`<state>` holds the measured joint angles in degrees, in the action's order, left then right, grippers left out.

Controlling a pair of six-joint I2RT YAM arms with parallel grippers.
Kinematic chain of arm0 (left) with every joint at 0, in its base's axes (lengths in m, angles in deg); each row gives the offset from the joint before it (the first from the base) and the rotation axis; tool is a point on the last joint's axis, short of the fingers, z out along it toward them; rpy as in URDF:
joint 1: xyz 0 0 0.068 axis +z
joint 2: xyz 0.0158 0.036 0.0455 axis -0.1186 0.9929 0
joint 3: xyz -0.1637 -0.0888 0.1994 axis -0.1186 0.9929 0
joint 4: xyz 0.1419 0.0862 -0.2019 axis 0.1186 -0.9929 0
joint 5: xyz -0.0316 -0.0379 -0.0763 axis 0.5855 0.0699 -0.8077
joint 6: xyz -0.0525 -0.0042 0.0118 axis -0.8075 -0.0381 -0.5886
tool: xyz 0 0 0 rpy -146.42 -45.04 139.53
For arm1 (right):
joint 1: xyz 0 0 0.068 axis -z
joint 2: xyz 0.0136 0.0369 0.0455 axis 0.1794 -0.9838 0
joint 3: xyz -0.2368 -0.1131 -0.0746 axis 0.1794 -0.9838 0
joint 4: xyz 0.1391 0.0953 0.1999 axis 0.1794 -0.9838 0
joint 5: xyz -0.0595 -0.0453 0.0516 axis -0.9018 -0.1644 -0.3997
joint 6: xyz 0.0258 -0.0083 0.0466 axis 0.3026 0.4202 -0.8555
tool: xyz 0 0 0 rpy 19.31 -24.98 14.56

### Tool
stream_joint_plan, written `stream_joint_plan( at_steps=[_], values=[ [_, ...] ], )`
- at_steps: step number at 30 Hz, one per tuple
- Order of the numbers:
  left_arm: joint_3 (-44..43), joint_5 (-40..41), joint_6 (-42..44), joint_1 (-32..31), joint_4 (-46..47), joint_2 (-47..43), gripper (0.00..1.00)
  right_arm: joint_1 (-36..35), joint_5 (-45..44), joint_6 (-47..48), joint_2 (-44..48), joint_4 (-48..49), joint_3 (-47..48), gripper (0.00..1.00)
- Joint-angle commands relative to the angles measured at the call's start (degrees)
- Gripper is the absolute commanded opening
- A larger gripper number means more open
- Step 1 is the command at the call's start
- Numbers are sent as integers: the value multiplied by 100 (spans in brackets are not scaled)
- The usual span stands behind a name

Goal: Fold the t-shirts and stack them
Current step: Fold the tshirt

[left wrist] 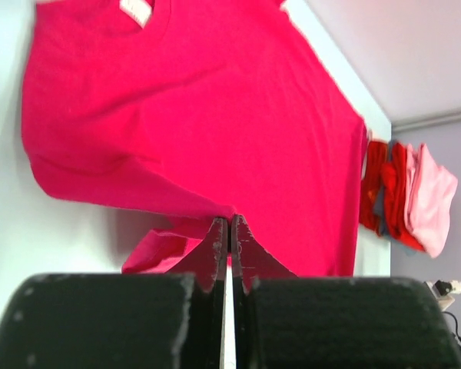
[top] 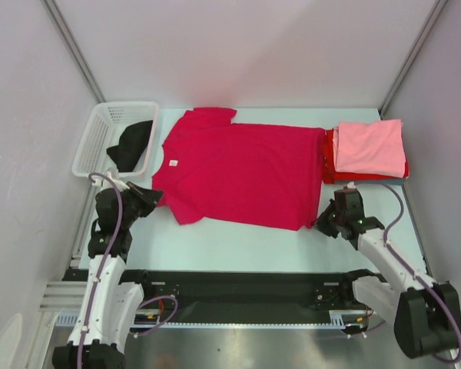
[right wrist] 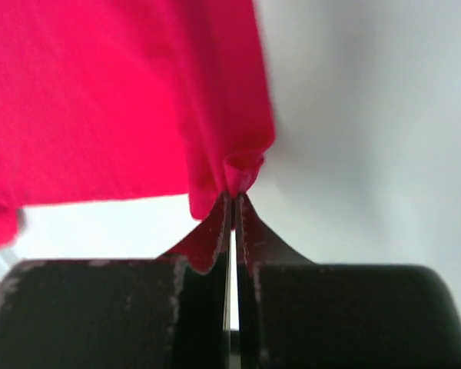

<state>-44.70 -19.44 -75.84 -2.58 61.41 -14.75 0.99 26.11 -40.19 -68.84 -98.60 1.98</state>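
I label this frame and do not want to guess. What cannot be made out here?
- Top view: how many folded shirts lie under the pink t-shirt; it covers them.
- Top view: the black t-shirt's full shape; it lies bunched in the basket.
- Right wrist view: the crimson t-shirt is blurred and cut off by the edges.

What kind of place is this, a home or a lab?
Most likely a robot lab test cell: plain panel walls box in a pale table, left arm and right arm are bolted at its near edge, and a crimson t-shirt lies spread beside a laundry basket.
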Motion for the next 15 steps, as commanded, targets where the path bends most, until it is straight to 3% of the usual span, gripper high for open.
stream_joint_plan(
  at_steps=[1,9,15],
  values=[
    [-511,354,-135,-19,592,254,0,-313,-506,140,-566,496,733,0],
    [-881,522,-585,-10,1470,1377,0,-244,-1393,342,-1481,575,1727,0],
    [-1399,461,-813,-19,1972,2396,0,152,-1227,448,-2306,610,2448,0]
  ],
)
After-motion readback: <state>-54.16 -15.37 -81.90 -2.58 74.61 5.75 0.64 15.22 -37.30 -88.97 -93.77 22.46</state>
